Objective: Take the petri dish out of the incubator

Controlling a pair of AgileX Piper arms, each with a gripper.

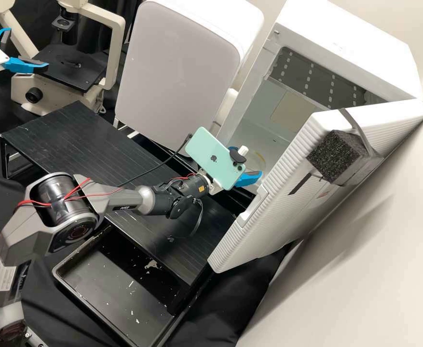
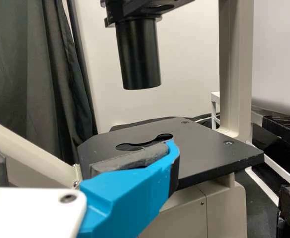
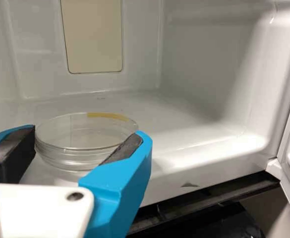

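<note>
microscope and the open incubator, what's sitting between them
A large white round-cornered case stands between the microscope and the open incubator, as the high view shows.

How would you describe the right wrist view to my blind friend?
A clear, round petri dish with a yellow strip is inside the white incubator, between the open jaws of the right gripper.
</note>
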